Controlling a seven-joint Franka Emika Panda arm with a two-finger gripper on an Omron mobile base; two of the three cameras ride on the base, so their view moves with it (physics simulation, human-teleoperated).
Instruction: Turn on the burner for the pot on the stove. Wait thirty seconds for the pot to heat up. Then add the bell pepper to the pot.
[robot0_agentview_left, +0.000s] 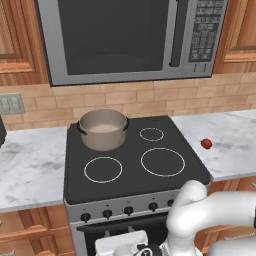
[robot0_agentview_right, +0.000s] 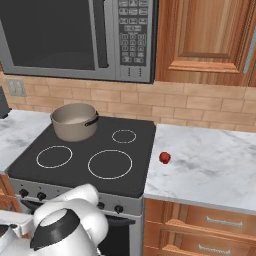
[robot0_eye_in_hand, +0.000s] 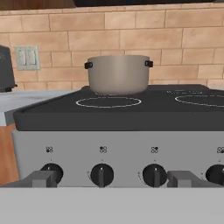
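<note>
The beige-grey pot (robot0_agentview_left: 103, 129) (robot0_agentview_right: 74, 121) (robot0_eye_in_hand: 118, 74) stands on the back left ring of the black stove (robot0_agentview_left: 131, 150) (robot0_agentview_right: 85, 146) (robot0_eye_in_hand: 109, 116), and I see nothing inside it. The small red bell pepper (robot0_agentview_left: 206, 144) (robot0_agentview_right: 164, 158) lies on the marble counter just right of the stove. My gripper (robot0_eye_in_hand: 112, 179) hovers low in front of the steel knob panel, level with the row of black knobs (robot0_eye_in_hand: 102, 175). It is open, with its fingertips (robot0_eye_in_hand: 41, 178) wide apart and nothing between them. The second and third knobs from the left sit within the gap.
A steel microwave (robot0_agentview_left: 115, 37) (robot0_agentview_right: 75, 35) hangs above the stove. Marble counters (robot0_agentview_left: 30, 165) (robot0_agentview_right: 210, 170) flank it, with wooden drawers (robot0_agentview_right: 215, 220) below on the right. A wall outlet (robot0_eye_in_hand: 27, 57) and a dark appliance (robot0_eye_in_hand: 5, 68) are at the far left.
</note>
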